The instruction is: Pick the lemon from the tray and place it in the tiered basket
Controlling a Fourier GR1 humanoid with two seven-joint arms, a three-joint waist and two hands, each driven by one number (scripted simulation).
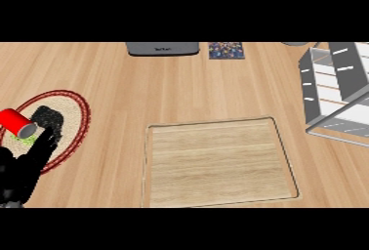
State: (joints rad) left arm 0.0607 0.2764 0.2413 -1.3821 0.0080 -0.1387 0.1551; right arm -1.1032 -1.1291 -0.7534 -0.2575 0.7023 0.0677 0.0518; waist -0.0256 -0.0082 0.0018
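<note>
The wooden tray point(149, 166) lies flat in the middle of the counter, and nothing shows inside its rim. No lemon is visible anywhere. The grey tiered basket point(337, 93) stands at the right edge, partly cut off by the frame. My left hand point(18, 176) shows at the lower left with its fingers straight and pointing up, holding nothing. Its fingertips are inside the rim of a round mat. My right hand is out of view.
A round woven mat with a red border point(72, 105) lies at the left. A red can point(17, 123) lies on its side there, with a small green patch point(27, 140) under it. A grey appliance point(163, 48) and a dark patterned square point(226, 50) sit at the back.
</note>
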